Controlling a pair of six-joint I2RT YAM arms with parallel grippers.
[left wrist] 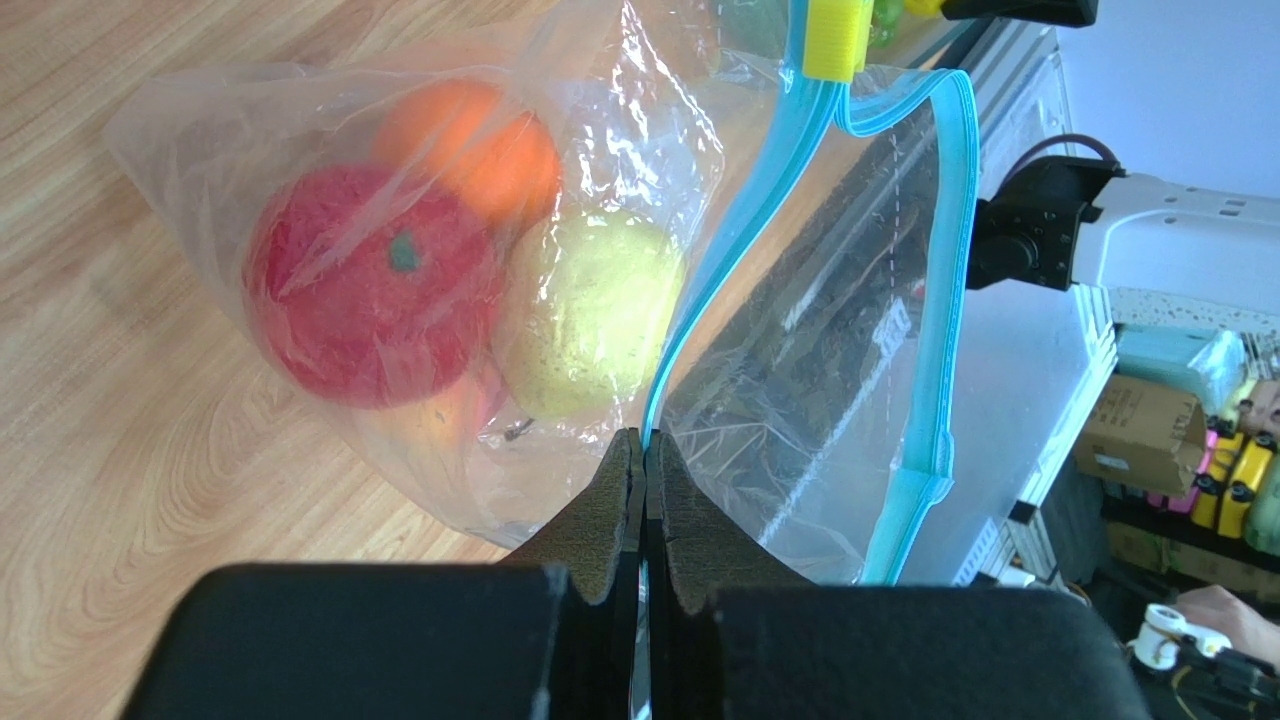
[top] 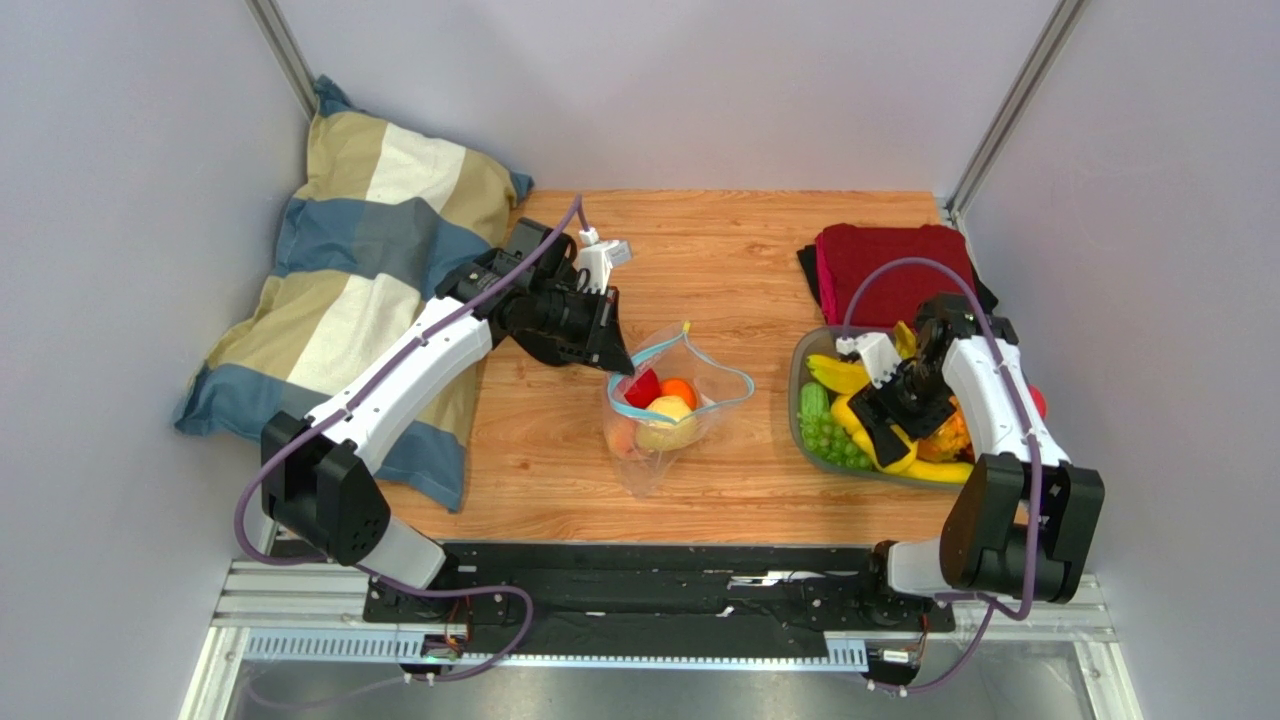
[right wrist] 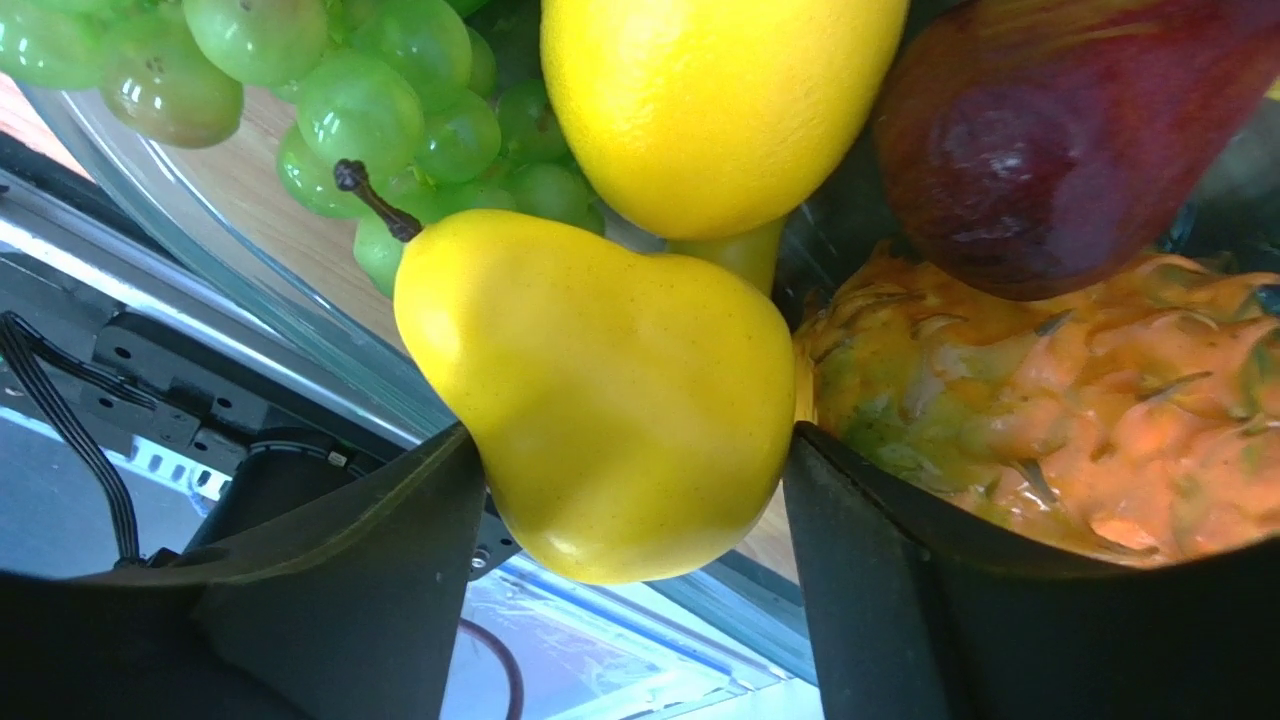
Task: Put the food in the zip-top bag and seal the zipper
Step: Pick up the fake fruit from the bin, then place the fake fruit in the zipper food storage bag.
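The clear crinkly zip-top bag (top: 672, 413) lies mid-table on the wooden tabletop (top: 736, 255) with its mouth gaping. Inside it are a round red fruit (left wrist: 353, 285), an orange (left wrist: 466, 143) and a yellow-green fruit (left wrist: 586, 308). My left gripper (left wrist: 646, 473) is pinched tight on the bag's light-blue zipper strip (left wrist: 729, 248). My right gripper (right wrist: 631, 450) clasps a smooth yellow pear (right wrist: 601, 375) at the grey tray (top: 795, 393), just beside green grapes (right wrist: 376, 105).

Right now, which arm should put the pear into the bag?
The right arm. The right pincer grips the pear at the tray. The left pincer is pinching the bag by its zipper, holding the mouth open.
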